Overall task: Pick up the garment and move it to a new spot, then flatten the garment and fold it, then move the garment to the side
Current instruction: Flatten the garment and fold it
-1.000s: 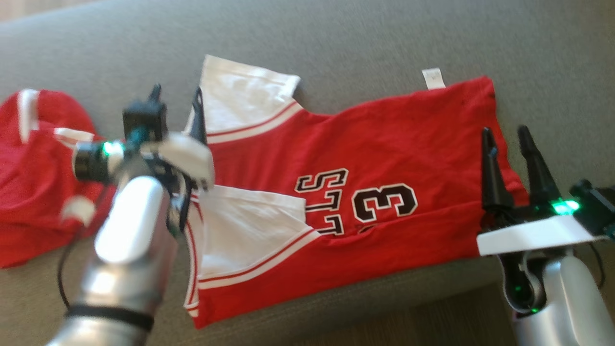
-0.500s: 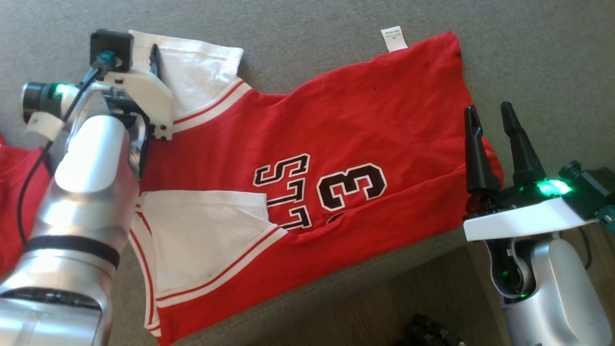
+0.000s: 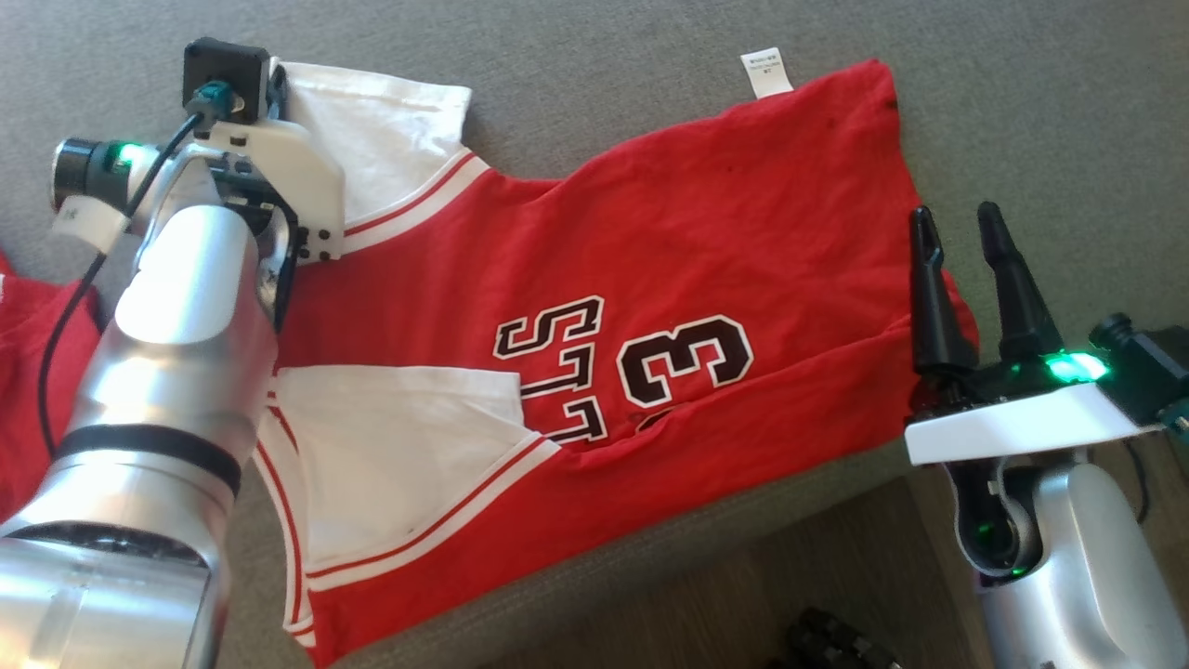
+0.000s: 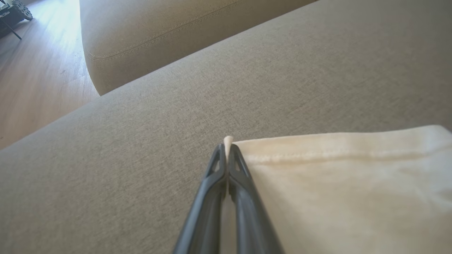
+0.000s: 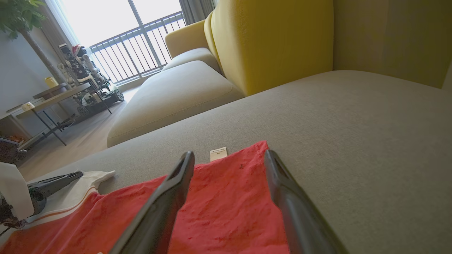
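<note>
The garment (image 3: pixel 669 251) is a red jersey with white sleeves and black "3" lettering, spread on the grey sofa seat (image 3: pixel 650 74). My left gripper (image 3: pixel 279 79) sits at the far white sleeve's corner. In the left wrist view the left gripper (image 4: pixel 226 148) is shut, with the sleeve (image 4: pixel 335 183) corner pinched at its tips. My right gripper (image 3: pixel 957 218) stands open at the jersey's right hem, fingers above the red cloth (image 5: pixel 226 197). In the right wrist view the right gripper (image 5: pixel 229 155) has nothing between its fingers.
Another red garment (image 3: pixel 37 372) lies at the left edge. The seat's front edge drops to wood floor (image 3: pixel 706 595). A yellow cushion (image 5: pixel 275 38) stands behind the seat, and a second sofa section (image 4: pixel 159 28) lies beyond. A table (image 5: pixel 53 95) stands by the window.
The head view has shifted. My left gripper went to the far sleeve's corner and shut on it. The right gripper stays open by the hem.
</note>
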Robot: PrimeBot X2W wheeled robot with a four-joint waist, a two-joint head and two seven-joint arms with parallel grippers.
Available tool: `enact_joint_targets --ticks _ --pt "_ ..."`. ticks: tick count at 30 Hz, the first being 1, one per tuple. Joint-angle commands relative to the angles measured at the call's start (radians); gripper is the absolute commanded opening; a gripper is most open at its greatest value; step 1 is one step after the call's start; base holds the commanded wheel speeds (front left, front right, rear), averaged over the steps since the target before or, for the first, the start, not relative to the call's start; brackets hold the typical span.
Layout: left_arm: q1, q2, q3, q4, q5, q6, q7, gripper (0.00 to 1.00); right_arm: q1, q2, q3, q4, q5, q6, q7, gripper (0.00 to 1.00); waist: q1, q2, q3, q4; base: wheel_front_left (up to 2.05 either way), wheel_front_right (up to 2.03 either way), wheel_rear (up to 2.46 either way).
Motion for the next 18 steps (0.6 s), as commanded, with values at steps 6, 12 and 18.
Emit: enact_joint_targets --ticks 6,12,18 --pt "0.004 -0.04 0.058 -0.084 -0.082 -0.022 -0.108 0.0 -0.04 0.001 -0.07 0.034 0.041 0.0 -0.009 1.0 0.0 0.0 -0.025 0.058 0.0 0.0 0.0" --pt "0.119 -0.069 0.031 -0.275 -0.099 -0.023 -0.125 0.0 -0.143 0.001 -0.108 0.125 0.002 0.0 0.056 1.0 0.0 0.0 -0.043 0.12 0.0 0.0 0.0" --pt "0.247 -0.071 0.0 -0.503 -0.099 -0.022 -0.125 0.0 -0.273 -0.041 -0.179 0.256 -0.085 0.0 0.136 1.0 0.0 0.0 -0.029 0.171 0.0 0.0 0.0"
